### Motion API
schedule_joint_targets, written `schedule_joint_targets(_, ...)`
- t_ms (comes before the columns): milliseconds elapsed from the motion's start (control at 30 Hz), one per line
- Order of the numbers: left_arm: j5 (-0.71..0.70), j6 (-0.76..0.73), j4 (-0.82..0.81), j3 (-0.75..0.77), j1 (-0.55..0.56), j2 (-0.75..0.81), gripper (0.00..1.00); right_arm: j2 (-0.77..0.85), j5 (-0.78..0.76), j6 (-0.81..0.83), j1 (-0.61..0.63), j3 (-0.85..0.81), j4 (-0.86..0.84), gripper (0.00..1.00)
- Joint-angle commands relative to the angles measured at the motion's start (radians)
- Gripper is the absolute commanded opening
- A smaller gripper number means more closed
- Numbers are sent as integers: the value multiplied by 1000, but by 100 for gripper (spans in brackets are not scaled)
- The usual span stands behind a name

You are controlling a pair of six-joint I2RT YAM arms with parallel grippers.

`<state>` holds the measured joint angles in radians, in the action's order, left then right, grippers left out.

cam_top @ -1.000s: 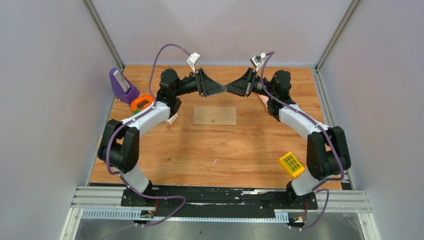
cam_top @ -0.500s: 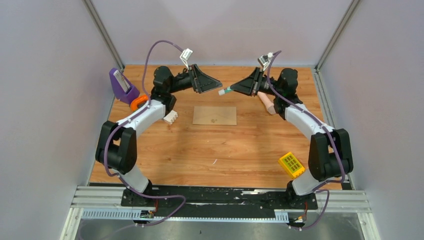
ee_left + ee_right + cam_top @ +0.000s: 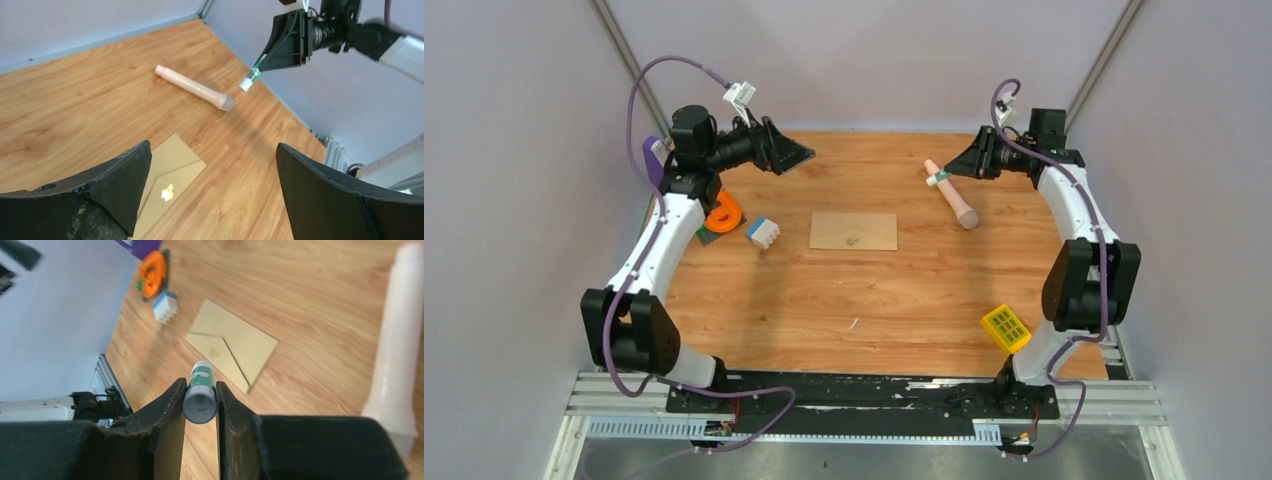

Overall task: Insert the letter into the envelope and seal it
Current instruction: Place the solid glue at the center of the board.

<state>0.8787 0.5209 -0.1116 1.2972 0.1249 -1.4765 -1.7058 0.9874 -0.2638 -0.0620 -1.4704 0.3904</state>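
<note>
Right of the envelope (image 3: 853, 231), pinching a glue stick (image 3: 939, 179) in the right tool (image 3: 952, 172), left tool (image 3: 790, 152) spread empty. Probably sealing; next, glue stick down onto the table.

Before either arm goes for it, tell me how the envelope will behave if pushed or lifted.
The envelope lies flat on the smooth wooden table, so a push would probably slide it. It looks paper-thin, so getting under an edge may be hard. Lifted by one corner, it would likely sag.
</note>
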Motion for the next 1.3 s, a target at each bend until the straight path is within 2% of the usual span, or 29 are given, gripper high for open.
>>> schedule_joint_targets(0, 2, -294, 347, 49, -37, 72, 100, -79, -127, 421, 12, -148, 540, 0)
schedule_joint_targets(133, -20, -400, 496, 55, -63, 92, 100, -167, -204, 577, 36, -258, 734, 0)
schedule_joint_targets(333, -23, -440, 534, 4, -77, 132, 100, -351, -189, 705, 56, -418, 951, 1)
schedule_joint_targets(667, -66, -459, 514, -67, -77, 205, 100, -509, -352, 718, 194, -436, 973, 7)
schedule_joint_targets(1000, -85, -451, 488, -107, -76, 263, 100, -687, -487, 640, 218, -656, 1004, 14)
schedule_joint_targets(1267, -91, -445, 474, -120, -77, 287, 100, -748, -578, 561, 270, -690, 941, 22)
